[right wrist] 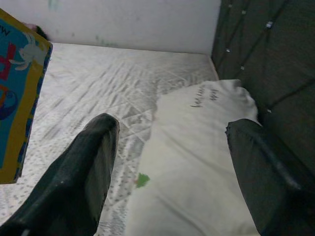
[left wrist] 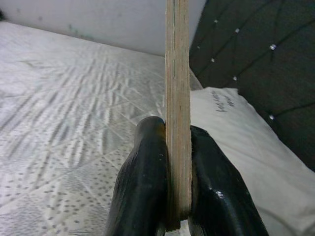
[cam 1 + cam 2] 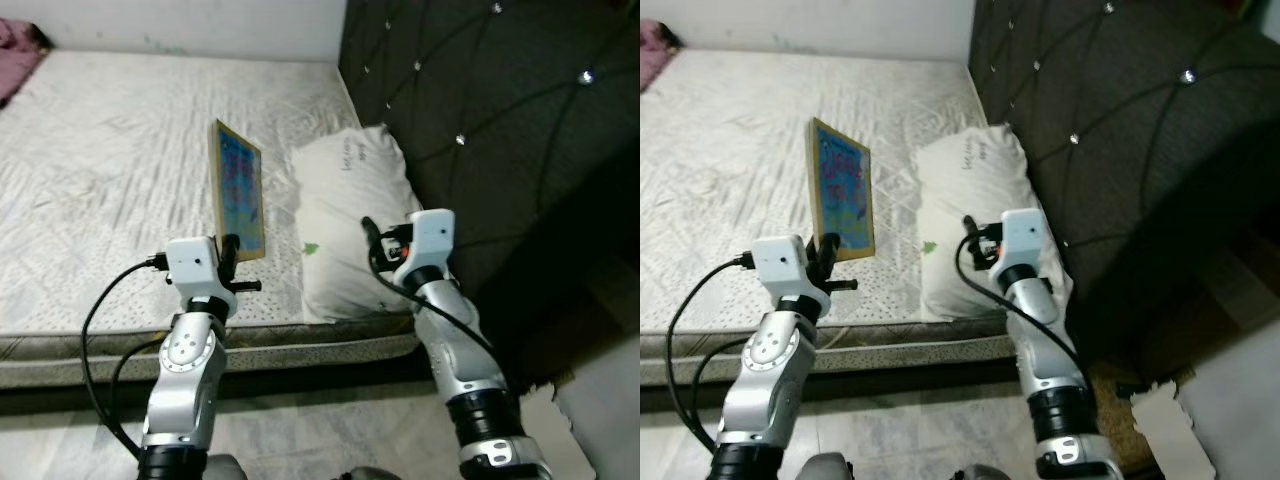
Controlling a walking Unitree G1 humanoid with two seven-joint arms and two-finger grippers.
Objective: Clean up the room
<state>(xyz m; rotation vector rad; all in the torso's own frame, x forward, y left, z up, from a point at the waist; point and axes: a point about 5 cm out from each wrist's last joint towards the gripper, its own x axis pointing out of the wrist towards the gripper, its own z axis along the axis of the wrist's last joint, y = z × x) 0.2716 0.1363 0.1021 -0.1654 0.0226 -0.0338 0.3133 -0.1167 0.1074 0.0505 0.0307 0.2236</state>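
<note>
Left wrist view: the left gripper is clamped on the lower edge of a thin wooden board, one black finger on each face. The board stands upright on edge above the mattress, its colourful printed face turned toward the pillow. The right gripper hovers over the pillow, fingers spread wide apart. A dark padded headboard rises behind the pillow.

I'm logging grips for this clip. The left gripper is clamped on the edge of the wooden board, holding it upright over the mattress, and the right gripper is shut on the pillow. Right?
Not quite. The right gripper is open: the right wrist view shows its fingers spread apart above the pillow, gripping nothing. The left gripper does clamp the wooden board upright over the mattress.
</note>
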